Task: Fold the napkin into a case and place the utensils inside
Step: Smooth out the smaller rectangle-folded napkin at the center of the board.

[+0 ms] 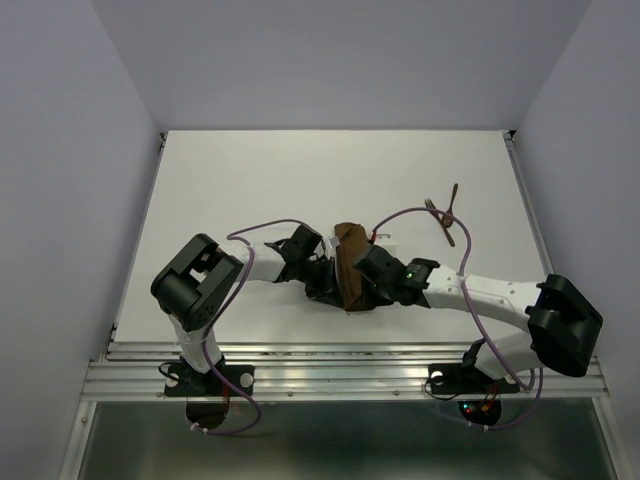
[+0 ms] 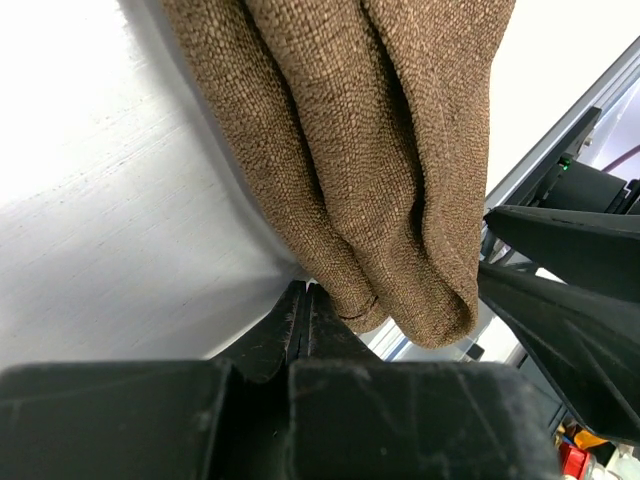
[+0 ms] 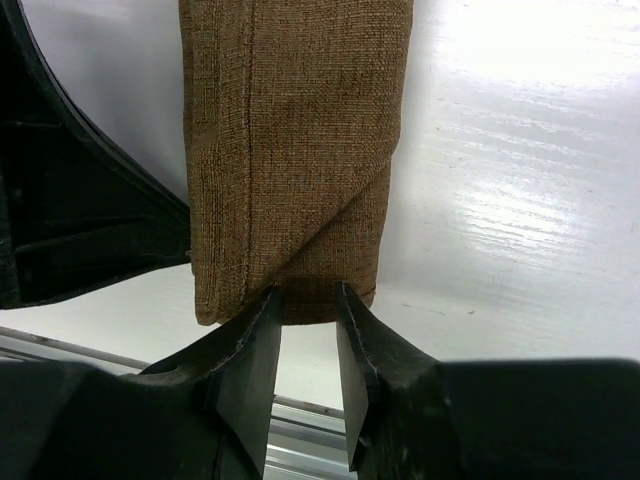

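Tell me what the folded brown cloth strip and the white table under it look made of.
The folded brown cloth strip: a coarse woven fabric, matte, perhaps linen or a blend; the criss-cross threads show plainly. The white table: a hard, smooth board with a semi-gloss white coat, probably laminate or painted wood; it reflects glare and shows faint streaks.

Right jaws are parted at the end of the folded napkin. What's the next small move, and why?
Probably close the right gripper on the end of the napkin. Its jaws stand parted around the strip's end and the fold looks finished; the left gripper is shut at the cloth's edge. The utensils lie far off on the table, likely next to fetch.
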`<action>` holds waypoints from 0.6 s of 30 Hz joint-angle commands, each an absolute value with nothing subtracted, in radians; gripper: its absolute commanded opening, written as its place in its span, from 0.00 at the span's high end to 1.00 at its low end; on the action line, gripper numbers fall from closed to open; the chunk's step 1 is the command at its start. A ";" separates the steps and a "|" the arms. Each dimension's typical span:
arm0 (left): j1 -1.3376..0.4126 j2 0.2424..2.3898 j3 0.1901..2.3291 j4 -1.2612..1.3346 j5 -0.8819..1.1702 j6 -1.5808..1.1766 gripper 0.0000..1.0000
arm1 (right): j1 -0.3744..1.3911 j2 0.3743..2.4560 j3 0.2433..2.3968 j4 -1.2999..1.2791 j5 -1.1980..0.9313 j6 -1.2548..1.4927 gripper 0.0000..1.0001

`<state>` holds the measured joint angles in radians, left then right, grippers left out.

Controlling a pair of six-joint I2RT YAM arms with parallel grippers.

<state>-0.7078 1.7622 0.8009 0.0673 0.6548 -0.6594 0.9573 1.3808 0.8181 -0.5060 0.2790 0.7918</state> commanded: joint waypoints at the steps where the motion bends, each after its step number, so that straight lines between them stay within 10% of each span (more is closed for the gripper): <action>1: -0.719 1.756 0.821 0.017 0.629 -0.623 1.00 | 0.966 1.402 0.848 -0.453 0.264 0.753 0.66; 18: -0.729 1.778 0.811 0.017 0.626 -0.615 1.00 | 0.976 1.434 0.859 -0.353 0.143 0.693 0.70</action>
